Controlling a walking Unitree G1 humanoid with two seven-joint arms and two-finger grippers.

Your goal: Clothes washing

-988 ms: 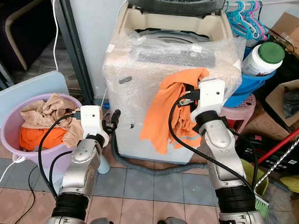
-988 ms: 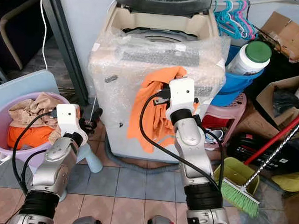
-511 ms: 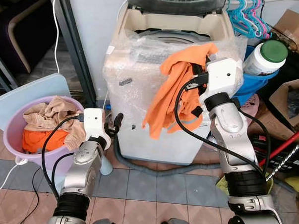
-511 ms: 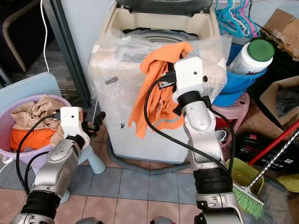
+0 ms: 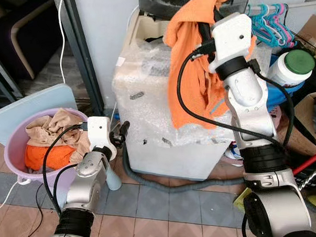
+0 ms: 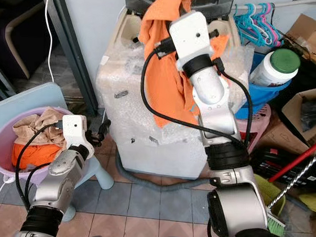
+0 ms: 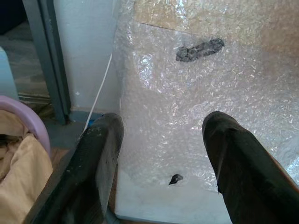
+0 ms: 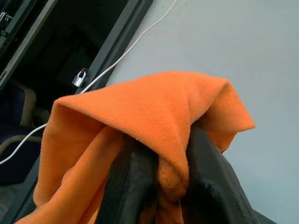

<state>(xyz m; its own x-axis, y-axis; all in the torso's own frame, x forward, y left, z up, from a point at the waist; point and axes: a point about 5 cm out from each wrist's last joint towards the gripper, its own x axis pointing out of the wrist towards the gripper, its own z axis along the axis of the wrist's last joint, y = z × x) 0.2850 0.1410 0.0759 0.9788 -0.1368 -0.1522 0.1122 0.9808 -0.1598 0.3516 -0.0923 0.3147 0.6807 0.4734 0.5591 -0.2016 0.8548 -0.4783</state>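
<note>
right wrist view shows the right hand (image 8: 161, 172) pinching an orange shirt (image 8: 135, 121); left hand (image 7: 161, 154) wide; no writing seems legible.

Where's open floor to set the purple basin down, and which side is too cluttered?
Bare tiles lie in front of the washing machine, between the grey hose and the robot's arms. The purple basin already fills the left corner. To the right it is crowded: blue tub, cardboard boxes, broom.
</note>
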